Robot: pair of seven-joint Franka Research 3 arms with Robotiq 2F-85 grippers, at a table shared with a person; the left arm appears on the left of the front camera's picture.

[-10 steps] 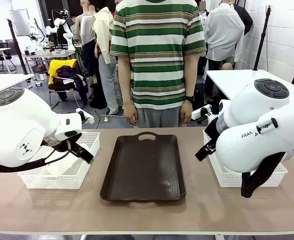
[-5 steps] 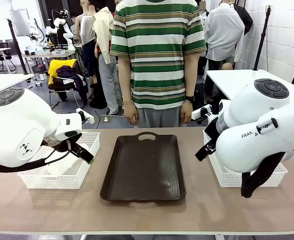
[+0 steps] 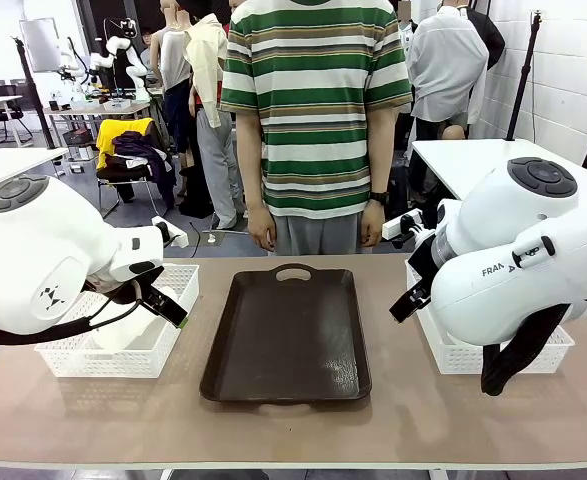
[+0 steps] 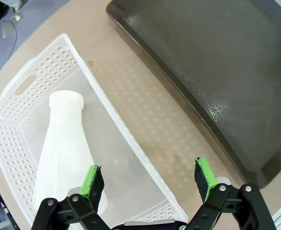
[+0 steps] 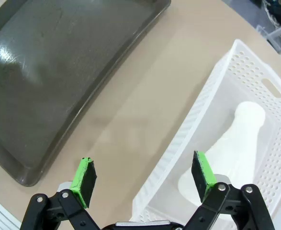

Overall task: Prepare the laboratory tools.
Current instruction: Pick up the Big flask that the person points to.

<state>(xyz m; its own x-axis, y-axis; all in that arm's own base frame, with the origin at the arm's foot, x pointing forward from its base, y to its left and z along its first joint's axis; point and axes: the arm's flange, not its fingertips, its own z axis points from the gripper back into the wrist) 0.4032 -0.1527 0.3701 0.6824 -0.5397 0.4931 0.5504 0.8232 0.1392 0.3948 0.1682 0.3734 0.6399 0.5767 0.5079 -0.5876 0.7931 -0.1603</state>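
Observation:
One frosted-white conical flask (image 4: 66,143) lies on its side in the left white basket (image 4: 106,108), neck pointing away from my left gripper (image 4: 147,178). That gripper hangs open above the basket's near rim, one green pad over the flask's base. In the front view this flask (image 3: 123,335) shows partly under my left arm. A second flask (image 5: 231,153) lies in the right basket (image 5: 202,120). My right gripper (image 5: 142,176) is open above that basket's edge, holding nothing.
A dark brown tray (image 3: 285,335) with nothing on it sits in the middle of the table between the two baskets. A person in a striped shirt (image 3: 315,110) stands at the far side, hands down. My right arm (image 3: 513,270) covers most of the right basket.

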